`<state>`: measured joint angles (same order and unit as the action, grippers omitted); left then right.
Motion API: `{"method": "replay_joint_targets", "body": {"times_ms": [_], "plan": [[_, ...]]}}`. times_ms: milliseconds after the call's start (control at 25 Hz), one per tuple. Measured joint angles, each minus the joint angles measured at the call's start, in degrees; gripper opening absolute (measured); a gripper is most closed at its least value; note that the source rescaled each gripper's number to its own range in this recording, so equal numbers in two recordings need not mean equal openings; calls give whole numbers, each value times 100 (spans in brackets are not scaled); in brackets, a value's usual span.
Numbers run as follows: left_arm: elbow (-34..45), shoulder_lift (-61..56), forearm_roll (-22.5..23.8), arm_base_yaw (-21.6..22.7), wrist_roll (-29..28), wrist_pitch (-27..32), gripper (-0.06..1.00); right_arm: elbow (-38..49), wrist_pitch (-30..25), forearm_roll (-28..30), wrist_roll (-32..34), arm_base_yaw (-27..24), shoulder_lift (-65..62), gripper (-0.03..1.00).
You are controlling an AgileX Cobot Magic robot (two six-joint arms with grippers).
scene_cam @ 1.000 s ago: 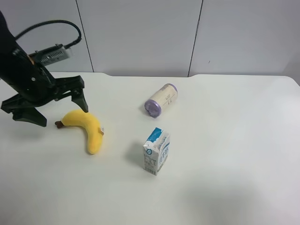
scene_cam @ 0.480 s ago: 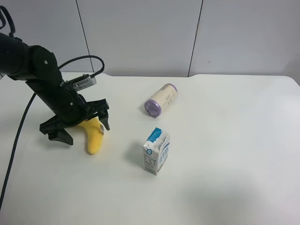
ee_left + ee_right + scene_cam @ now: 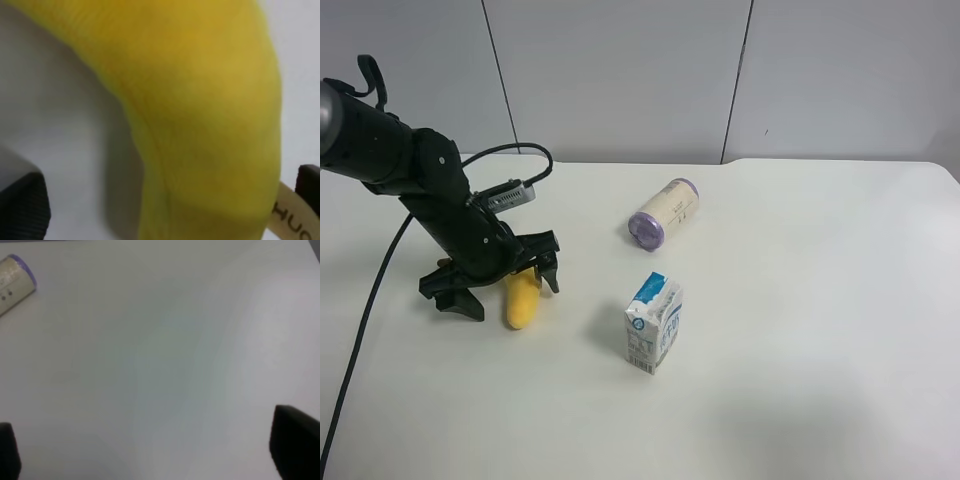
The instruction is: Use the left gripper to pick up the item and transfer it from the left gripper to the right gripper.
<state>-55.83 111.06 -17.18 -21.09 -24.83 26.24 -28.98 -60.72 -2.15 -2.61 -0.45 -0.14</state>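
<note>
The yellow plush banana (image 3: 523, 300) lies on the white table (image 3: 800, 300), mostly hidden under the arm at the exterior high view's left. That arm carries the left gripper (image 3: 505, 292), which is open and lowered over the banana, one finger on each side. In the left wrist view the banana (image 3: 200, 100) fills the frame between the spread fingertips (image 3: 22, 205), with its tag (image 3: 290, 220) beside one tip. The right gripper (image 3: 150, 450) is open and empty above bare table; its arm is out of the exterior high view.
A blue-white milk carton (image 3: 654, 322) stands upright to the right of the banana. A cream cylinder with purple ends (image 3: 663, 212) lies behind the carton and also shows in the right wrist view (image 3: 15, 277). A black cable (image 3: 360, 320) trails from the arm.
The left gripper has moved from behind the banana's stem end to directly over it and come down, so its open fingers now straddle the banana. The carton and cylinder have not moved.
</note>
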Motion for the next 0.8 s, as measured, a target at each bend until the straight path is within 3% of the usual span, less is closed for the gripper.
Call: {"method": "replay_joint_targets", "body": {"times_ms": [160,240,400,520,600,800], "plan": [[-12,19,-5,0,28,-37,99,0,0,0,0,0,0,100],[-12,24,1,0,42,-37,92,0,0,0,0,0,0,100],[-12,70,1,0,61,-20,54,0,0,0,0,0,0,100],[-12,110,-18,0,66,78,16,0,0,0,0,0,0,100],[-12,110,-18,0,66,152,1,0,0,0,0,0,0,100],[-5,-38,-30,0,223,476,0,0,0,0,0,0,0,100]]}}
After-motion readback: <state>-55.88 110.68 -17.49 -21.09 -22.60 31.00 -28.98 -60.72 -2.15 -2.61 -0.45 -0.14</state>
